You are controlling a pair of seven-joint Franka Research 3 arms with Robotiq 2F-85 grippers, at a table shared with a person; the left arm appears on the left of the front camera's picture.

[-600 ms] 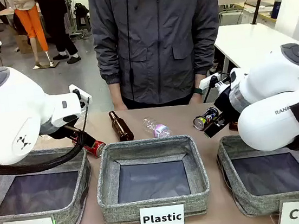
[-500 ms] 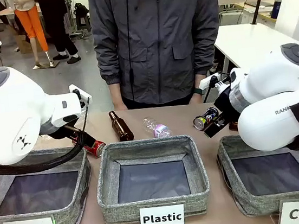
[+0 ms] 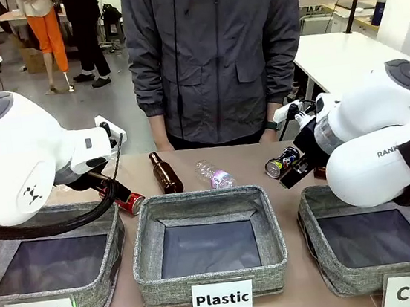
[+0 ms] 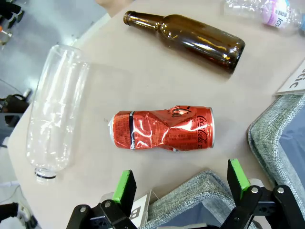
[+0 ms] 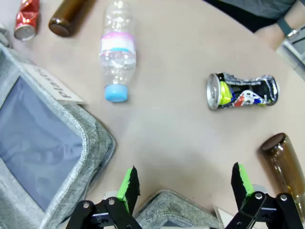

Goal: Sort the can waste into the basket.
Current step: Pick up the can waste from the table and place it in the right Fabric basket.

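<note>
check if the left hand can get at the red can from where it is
Probably yes. In the left wrist view the left hand is open with the red can lying right ahead of it on the table, apart from the clear bottle and the brown bottle.

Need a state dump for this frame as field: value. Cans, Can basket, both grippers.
red can: crushed, lying on table, ahead of left gripper
dark printed can: crushed, lying on table, ahead of right gripper
Can basket: robot's right end of the row
left gripper: open, holding nothing
right gripper: open, holding nothing
near red can: brown glass bottle, clear plastic bottle
</note>
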